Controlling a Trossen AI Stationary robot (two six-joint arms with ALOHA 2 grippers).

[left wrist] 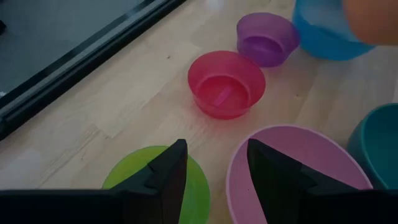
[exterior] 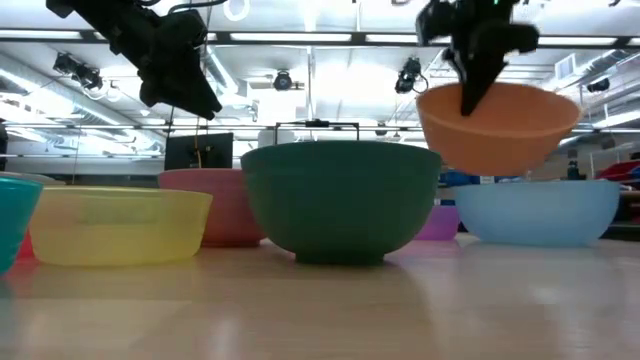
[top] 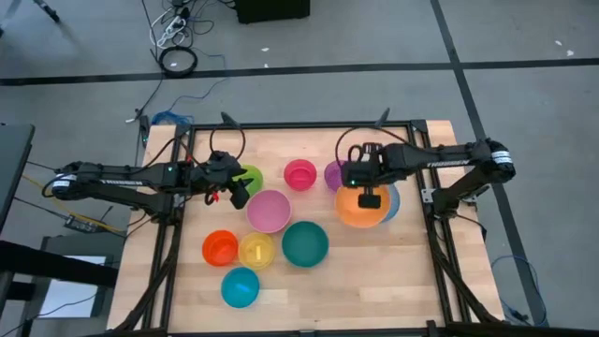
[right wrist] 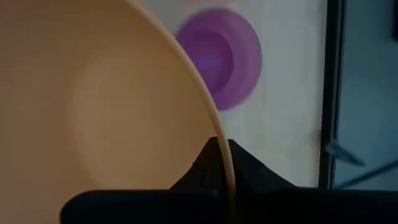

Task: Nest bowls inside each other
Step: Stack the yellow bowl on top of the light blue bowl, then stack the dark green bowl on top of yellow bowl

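One bowl in hand: your right gripper [exterior: 468,100] is clamped on the orange bowl's [top: 360,208] rim, lifted above the blue bowl [exterior: 540,213]. Left gripper [left wrist: 214,171], spread empty, hovers between green bowl [left wrist: 196,190] and pink bowl [left wrist: 298,152]. Next: lower it centred into blue, then release.

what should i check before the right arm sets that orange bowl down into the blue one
1. Right gripper shut on the rim of the orange bowl: ok.
2. Orange bowl lifted off the table: ok.
3. Orange bowl centred over the blue bowl: not ok, it sits offset toward the teal bowl.
4. Orange bowl level: not ok, slightly tilted.
5. Blue bowl empty: cannot tell, the orange bowl covers most of it.
6. Left gripper open and away, over the green bowl and pink bowl: ok.
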